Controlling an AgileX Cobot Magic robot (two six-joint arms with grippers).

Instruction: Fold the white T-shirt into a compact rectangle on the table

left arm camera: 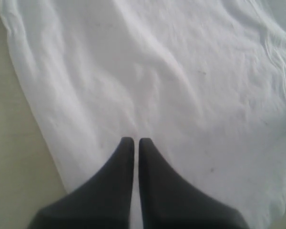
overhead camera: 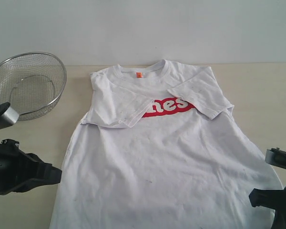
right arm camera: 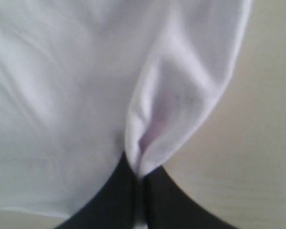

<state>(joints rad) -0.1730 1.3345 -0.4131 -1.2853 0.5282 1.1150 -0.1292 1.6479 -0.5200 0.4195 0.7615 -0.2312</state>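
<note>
The white T-shirt (overhead camera: 167,157) lies face up on the table (overhead camera: 257,90), with both sleeves folded in over the chest. The sleeves partly cover its red lettering (overhead camera: 169,106), and an orange tag (overhead camera: 138,75) shows at the neck. My left gripper (left arm camera: 136,140) is shut above flat cloth (left arm camera: 171,71) near the shirt's lower left edge; no cloth is gathered at its tips. My right gripper (right arm camera: 142,174) is shut on a raised pinch of the shirt's edge (right arm camera: 171,109) at the lower right. Both dark arms (overhead camera: 19,171) (overhead camera: 276,200) flank the hem.
A round wire-mesh basket (overhead camera: 28,86) stands at the back left, just beyond the left arm. Bare beige tabletop shows beside the shirt's edge in the left wrist view (left arm camera: 9,157) and in the right wrist view (right arm camera: 257,157).
</note>
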